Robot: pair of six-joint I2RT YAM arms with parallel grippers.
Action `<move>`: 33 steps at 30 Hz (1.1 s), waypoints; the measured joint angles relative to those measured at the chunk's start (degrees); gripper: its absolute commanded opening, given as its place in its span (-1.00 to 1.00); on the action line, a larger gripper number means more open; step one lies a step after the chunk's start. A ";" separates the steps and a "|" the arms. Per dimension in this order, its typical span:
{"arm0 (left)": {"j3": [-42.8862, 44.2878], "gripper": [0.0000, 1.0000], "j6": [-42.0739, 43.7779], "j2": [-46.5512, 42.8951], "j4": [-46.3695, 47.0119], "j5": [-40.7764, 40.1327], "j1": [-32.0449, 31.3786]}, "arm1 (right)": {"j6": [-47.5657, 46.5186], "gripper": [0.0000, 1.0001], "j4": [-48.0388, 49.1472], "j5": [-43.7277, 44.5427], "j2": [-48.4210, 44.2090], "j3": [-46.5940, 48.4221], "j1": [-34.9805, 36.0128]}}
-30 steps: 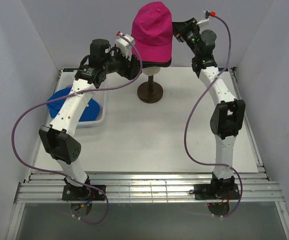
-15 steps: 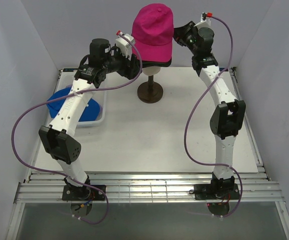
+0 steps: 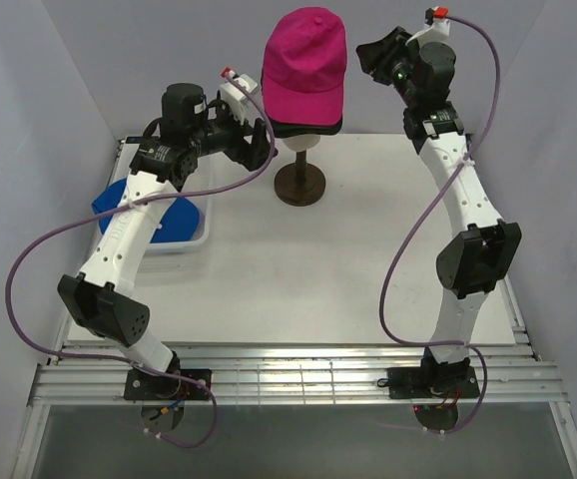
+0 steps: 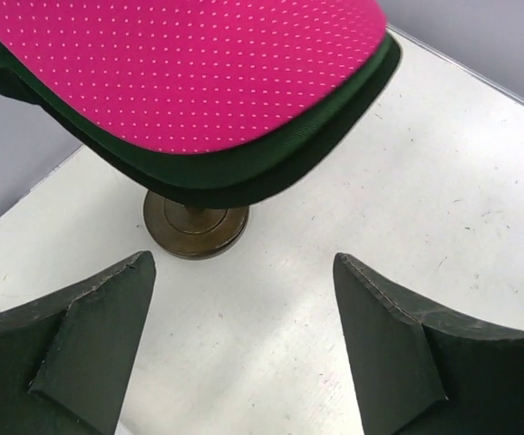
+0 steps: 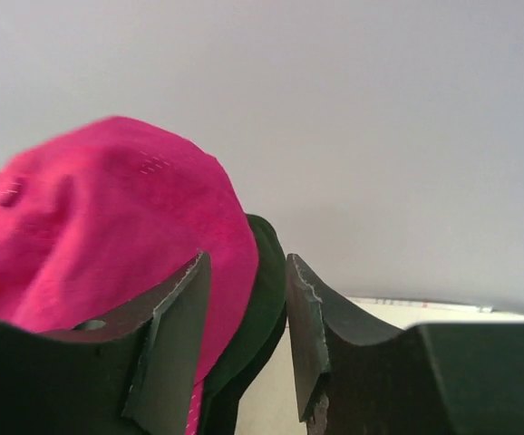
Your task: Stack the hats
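Where the white basket (image 3: pixel 197 241) sits at the left of the table (image 3: pixel 348 259), a bright blue cap (image 3: pixel 144 215) lies in it beneath the left forearm. Left gripper (image 3: pixel 257 143) hangs just left of the stack, level with the brims, fingers spread wide and empty, wrist reaching in sideways; the magenta cap (image 3: pixel 304 60) sits on a dark cap (image 3: pixel 313 126) above the brown stand (image 3: pixel 299 185). Right gripper (image 3: pixel 371 56) hovers near the magenta crown's right side, not touching, jaws narrowly parted on nothing, arm stretched tall.
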 measured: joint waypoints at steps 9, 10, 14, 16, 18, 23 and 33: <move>3.61 0.19 1.62 -4.52 -6.19 3.74 0.79 | -6.14 0.11 -0.13 -0.79 -9.64 -6.58 -0.96; 5.75 0.18 1.05 -4.37 -6.58 4.09 1.25 | -6.73 0.13 -0.33 -1.31 -11.06 -8.79 -0.94; 19.02 0.40 -2.69 -1.07 -4.50 4.70 4.87 | -7.76 0.25 -0.04 -4.70 -15.72 -16.92 -0.94; 25.09 0.49 -4.98 1.99 -2.60 4.92 6.45 | -7.85 0.30 0.46 -6.73 -17.09 -19.82 -0.94; 29.42 0.54 -7.41 5.75 -0.24 5.33 7.67 | -7.89 0.32 1.49 -8.98 -18.56 -23.32 -0.94; 31.87 0.69 -11.74 16.65 3.87 6.45 9.75 | -7.96 0.33 4.22 -13.35 -19.26 -27.47 -0.94; 37.13 0.19 -19.71 31.23 12.22 7.89 11.52 | -8.92 0.19 7.85 -16.92 -19.15 -26.88 -0.81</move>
